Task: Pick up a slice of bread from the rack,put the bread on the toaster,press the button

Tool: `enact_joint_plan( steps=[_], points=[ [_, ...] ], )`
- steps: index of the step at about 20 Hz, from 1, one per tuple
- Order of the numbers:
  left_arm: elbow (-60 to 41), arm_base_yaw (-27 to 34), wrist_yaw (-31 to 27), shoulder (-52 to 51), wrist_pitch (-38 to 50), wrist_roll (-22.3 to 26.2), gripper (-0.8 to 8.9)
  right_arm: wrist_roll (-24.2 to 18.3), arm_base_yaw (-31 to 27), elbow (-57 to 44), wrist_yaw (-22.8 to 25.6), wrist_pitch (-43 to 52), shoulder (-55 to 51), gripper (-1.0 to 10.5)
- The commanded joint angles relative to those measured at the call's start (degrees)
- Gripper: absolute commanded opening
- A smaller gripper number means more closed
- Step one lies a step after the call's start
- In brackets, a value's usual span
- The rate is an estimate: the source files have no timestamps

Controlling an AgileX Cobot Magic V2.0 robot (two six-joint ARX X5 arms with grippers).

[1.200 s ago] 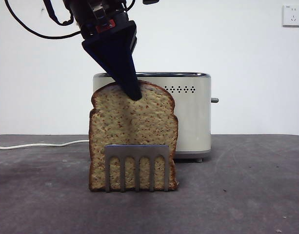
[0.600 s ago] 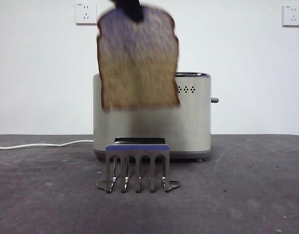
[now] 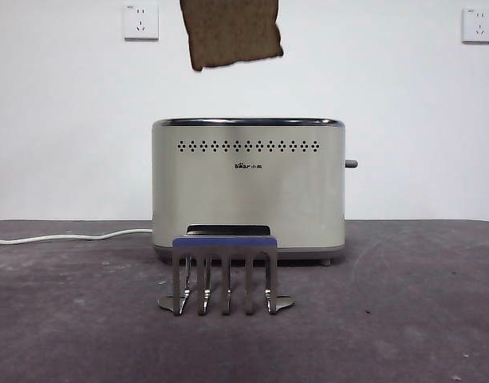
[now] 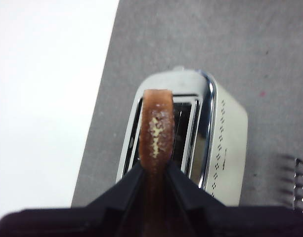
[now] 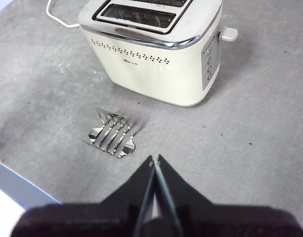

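Observation:
My left gripper (image 4: 153, 170) is shut on the slice of bread (image 4: 155, 131) and holds it edge-on high above the toaster (image 4: 210, 143). In the front view only the slice's lower part (image 3: 230, 33) shows at the top edge, well above the cream toaster (image 3: 248, 187); the gripper itself is out of that view. The metal rack (image 3: 225, 271) stands bare in front of the toaster and also shows in the right wrist view (image 5: 112, 134). The button (image 3: 351, 163) sticks out from the toaster's right end. My right gripper (image 5: 154, 160) is shut and empty, high above the table near the rack.
A white power cable (image 3: 65, 237) runs left from the toaster along the table. Two white wall sockets (image 3: 140, 21) sit on the wall behind. The table's front edge shows in the right wrist view (image 5: 22, 190).
The left gripper lifted the bread out of the rack and up, from in front of the toaster to well above it. The rack now stands bare.

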Motion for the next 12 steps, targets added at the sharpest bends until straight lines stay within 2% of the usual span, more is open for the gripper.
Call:
enact_joint_plan(
  steps=[1, 12],
  points=[
    [-0.2, 0.9, 0.3, 2.5, 0.6, 2.4, -0.09, -0.4, 0.1, 0.0, -0.1, 0.1, 0.3, -0.1],
    [-0.2, 1.6, 2.0, 10.8, 1.1, 4.2, -0.09, -0.4, 0.2, 0.0, -0.1, 0.0, 1.7, -0.1]
  ],
)
